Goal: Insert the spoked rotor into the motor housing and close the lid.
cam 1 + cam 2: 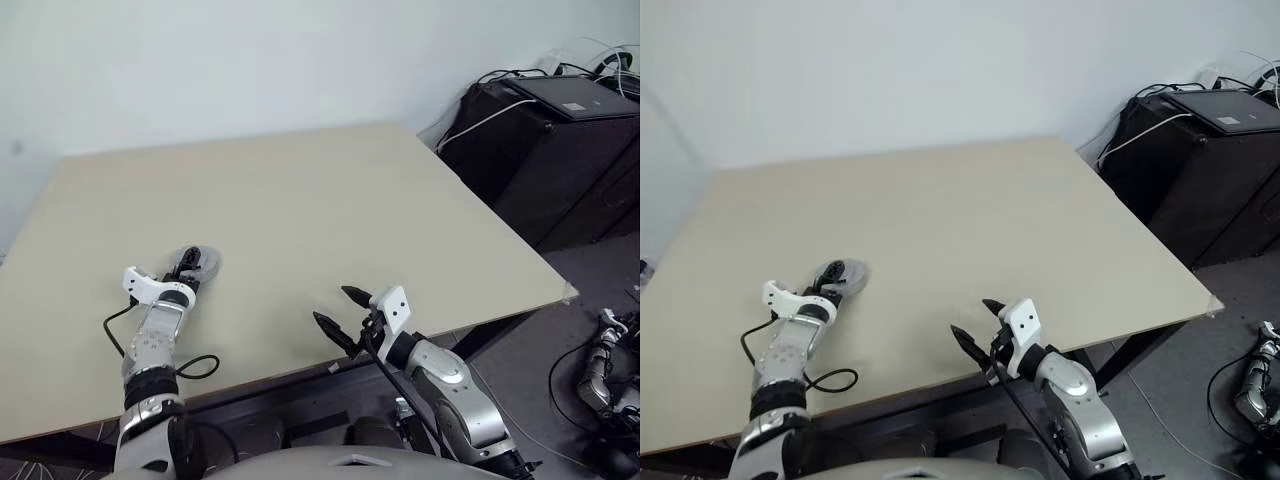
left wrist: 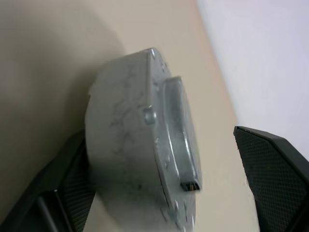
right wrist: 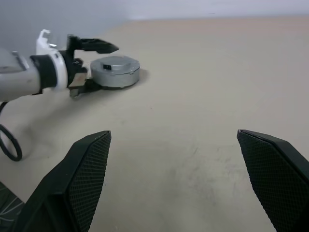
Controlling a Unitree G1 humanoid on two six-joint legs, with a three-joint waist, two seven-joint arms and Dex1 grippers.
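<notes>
Closed grey round motor housing [image 3: 115, 71] on table [image 1: 330, 200], left gripper [image 3: 91, 65] and right gripper [image 1: 335, 312] spread apart

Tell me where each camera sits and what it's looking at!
Left and right eye views: on the head, looking down over the table, both arms showing.
Left wrist view: on the left arm, close on the closed grey motor between its open fingers.
Right wrist view: on the right arm, across the table at the motor and left gripper.
All four views share the motor.
</notes>
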